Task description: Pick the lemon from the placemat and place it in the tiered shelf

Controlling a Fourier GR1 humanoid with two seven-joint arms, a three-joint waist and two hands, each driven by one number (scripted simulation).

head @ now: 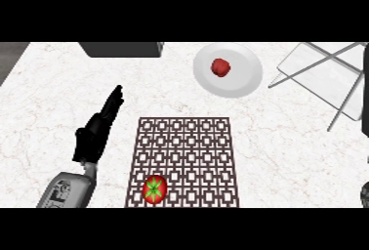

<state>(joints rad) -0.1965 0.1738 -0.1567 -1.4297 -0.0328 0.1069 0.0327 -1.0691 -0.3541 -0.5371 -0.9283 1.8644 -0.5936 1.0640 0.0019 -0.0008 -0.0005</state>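
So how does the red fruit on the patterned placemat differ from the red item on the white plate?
The red fruit with a green star-shaped top lies near the front edge of the brown lattice placemat; the dark red lumpy item sits on the round white plate farther back. The placemat fruit is brighter, rounder and looks larger; the plate item is plain, with no green. Both are red and untouched.

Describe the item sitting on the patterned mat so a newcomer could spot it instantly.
Start at the dark brown lattice-patterned placemat in the middle of the white marble counter. At the mat's near left corner lies a small round red object with a green star-shaped top. It looks like a tomato rather than a lemon, and unlike the plain dark-red item on the white round plate, it has that green star.
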